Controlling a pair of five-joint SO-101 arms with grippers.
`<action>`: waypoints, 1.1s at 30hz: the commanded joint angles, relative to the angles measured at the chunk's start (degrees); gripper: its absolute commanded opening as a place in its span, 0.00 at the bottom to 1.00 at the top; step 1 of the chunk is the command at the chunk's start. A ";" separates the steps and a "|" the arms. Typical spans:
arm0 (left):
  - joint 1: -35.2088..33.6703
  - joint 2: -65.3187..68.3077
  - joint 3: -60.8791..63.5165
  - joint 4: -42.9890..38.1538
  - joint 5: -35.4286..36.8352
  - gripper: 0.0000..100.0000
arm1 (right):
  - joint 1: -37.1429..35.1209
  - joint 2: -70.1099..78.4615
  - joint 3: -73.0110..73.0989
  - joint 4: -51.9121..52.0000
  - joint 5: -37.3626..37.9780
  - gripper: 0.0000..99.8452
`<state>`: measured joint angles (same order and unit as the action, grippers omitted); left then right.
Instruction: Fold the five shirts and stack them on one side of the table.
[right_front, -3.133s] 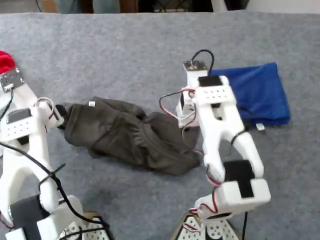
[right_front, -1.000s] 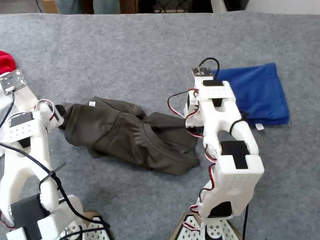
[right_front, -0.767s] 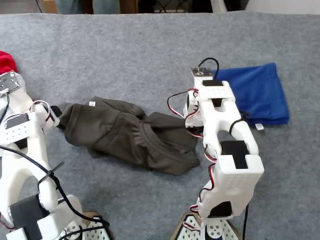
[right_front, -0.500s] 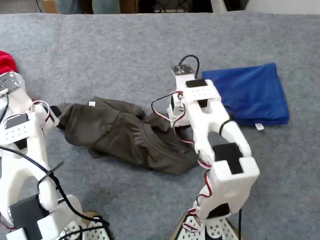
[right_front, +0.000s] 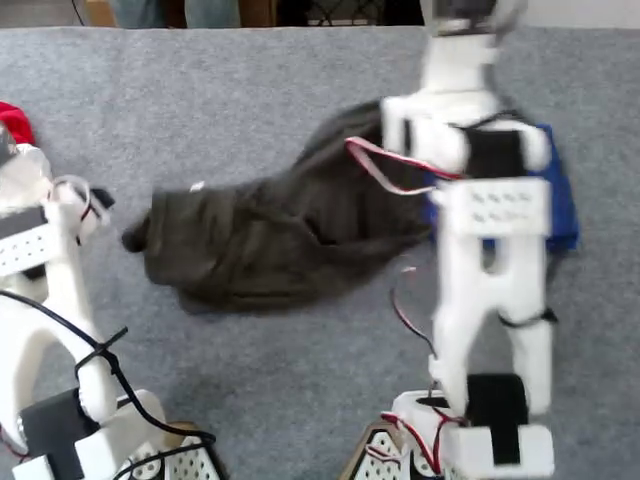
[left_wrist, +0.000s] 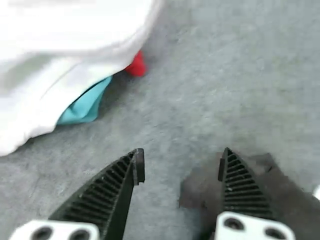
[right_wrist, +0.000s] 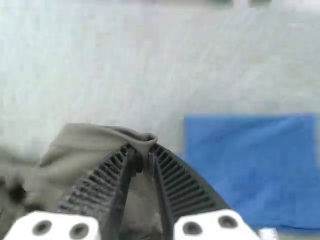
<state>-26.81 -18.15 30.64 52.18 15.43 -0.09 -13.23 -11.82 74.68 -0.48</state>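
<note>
Olive-brown cloth — the crumpled shirt (right_front: 270, 235) mid-table — is pinched at one edge by the right gripper (right_wrist: 142, 155) near the folded blue shirt (right_wrist: 250, 165), while the left gripper (left_wrist: 180, 165) hangs spread-fingered over its other end.

Olive shirt (right_front: 270, 235): crumpled, mid-table, one edge pinched in right gripper (right_wrist: 142, 155). Blue shirt (right_wrist: 250, 165): folded flat, adj. Red shirt (right_front: 12, 120): table edge.
</note>
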 joint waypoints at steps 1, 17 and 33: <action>4.18 -2.20 -9.80 4.04 0.79 0.26 | 10.64 -3.47 -5.49 0.09 0.44 0.01; 15.08 -2.37 -16.75 8.44 0.79 0.26 | 17.14 -3.47 -22.55 -7.03 5.54 0.01; -28.97 -2.73 -33.80 22.77 0.35 0.26 | -27.08 -3.47 -42.33 -11.08 5.98 0.01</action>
<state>-48.70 -18.15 0.40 73.98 15.87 -20.31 -14.46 -47.96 62.64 4.97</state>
